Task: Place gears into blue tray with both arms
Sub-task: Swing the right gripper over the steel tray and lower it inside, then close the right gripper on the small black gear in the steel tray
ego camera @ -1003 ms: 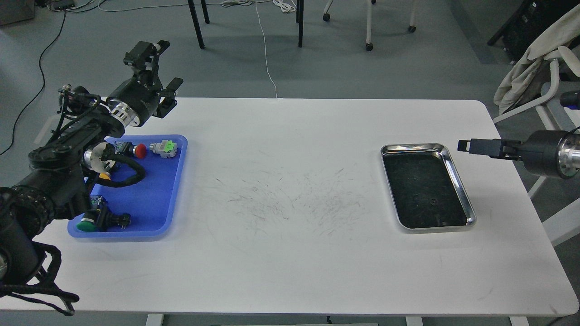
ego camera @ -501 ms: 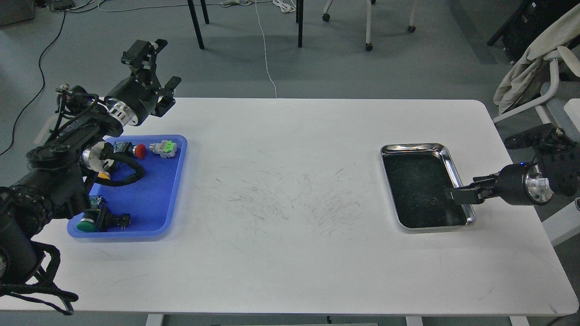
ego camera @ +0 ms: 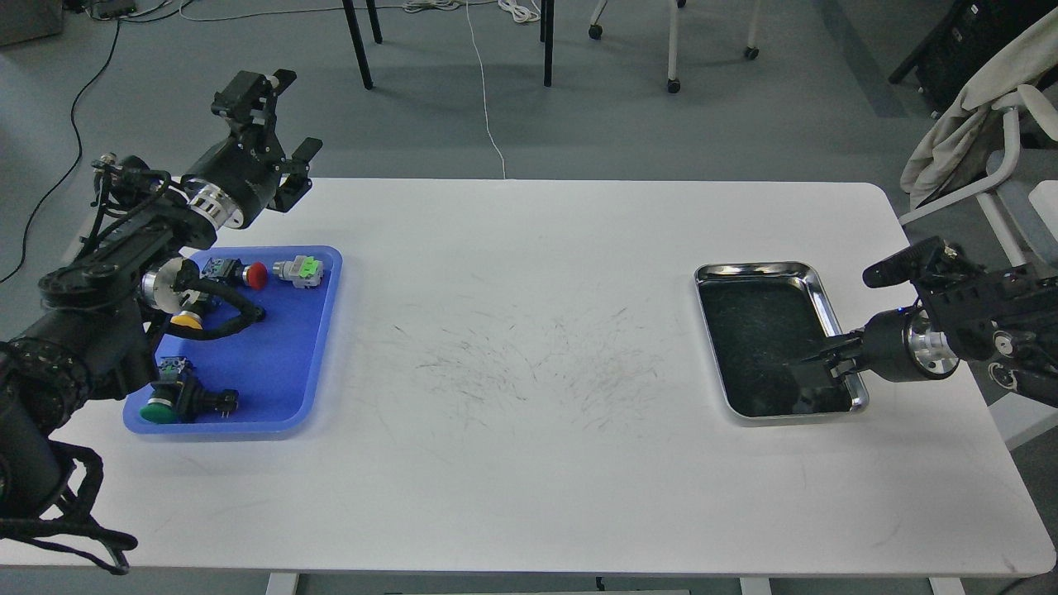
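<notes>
The blue tray [ego camera: 281,372] lies at the table's left side. My left gripper [ego camera: 277,124] hangs above the table's far edge, just behind the tray, its two fingers wide apart and empty. My right gripper [ego camera: 817,362] reaches in from the right and dips into the near right corner of the shiny steel tray [ego camera: 748,270]. Its dark fingertips merge with the tray's dark inside, so their gap does not show. No gears can be made out against that dark inside.
Coloured push-buttons lie in the blue tray: red [ego camera: 257,275], light green [ego camera: 302,270], yellow [ego camera: 187,321] and dark green [ego camera: 159,408]. My left arm's cable loops over the tray. A chair with cloth [ego camera: 967,124] stands beyond the table's right edge.
My right arm has swung down and left from above the table's right edge until its gripper is inside the steel tray. The left gripper has drifted slightly left.
</notes>
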